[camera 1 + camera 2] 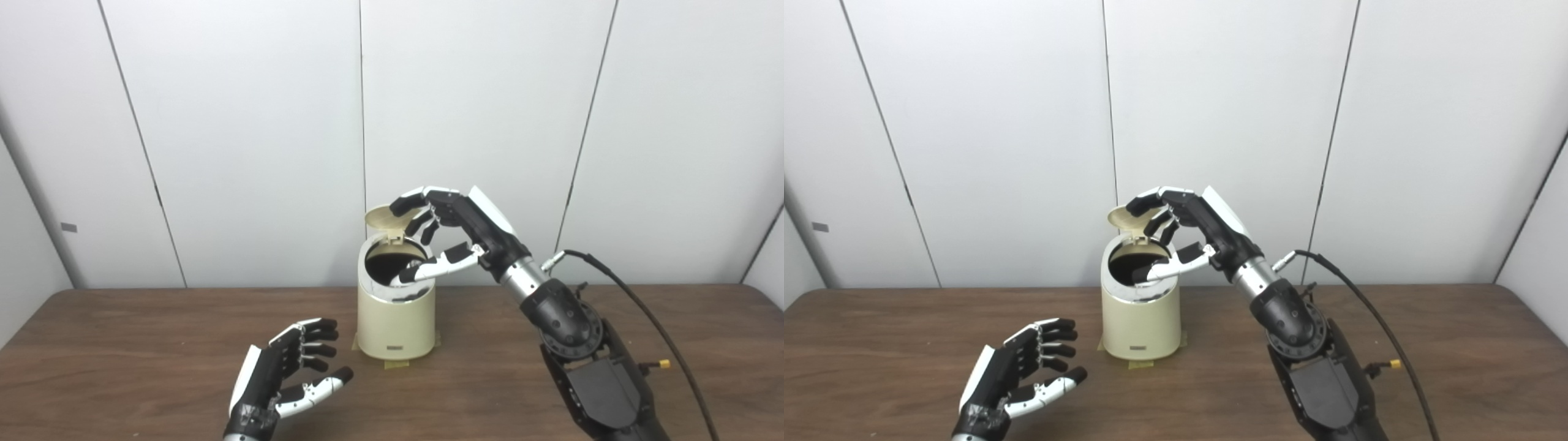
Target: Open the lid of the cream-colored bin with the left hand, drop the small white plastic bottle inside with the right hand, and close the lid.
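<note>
Cream bin [396,321] stood upright on brown tabletop [122,343], white wall panels behind | lid [387,218] tipped up at its rear | right hand [450,236] arched over the bin mouth, fingers spread, empty | left hand [288,373] front-left of bin, fingers loosely apart, empty | bottle unseen.

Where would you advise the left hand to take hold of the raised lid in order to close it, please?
Probably the lid by its free top edge, coming from the front-left: it stands upright, hinged at the bin's back rim. The right hand crowds its right side; the left hand waits open, low.
</note>
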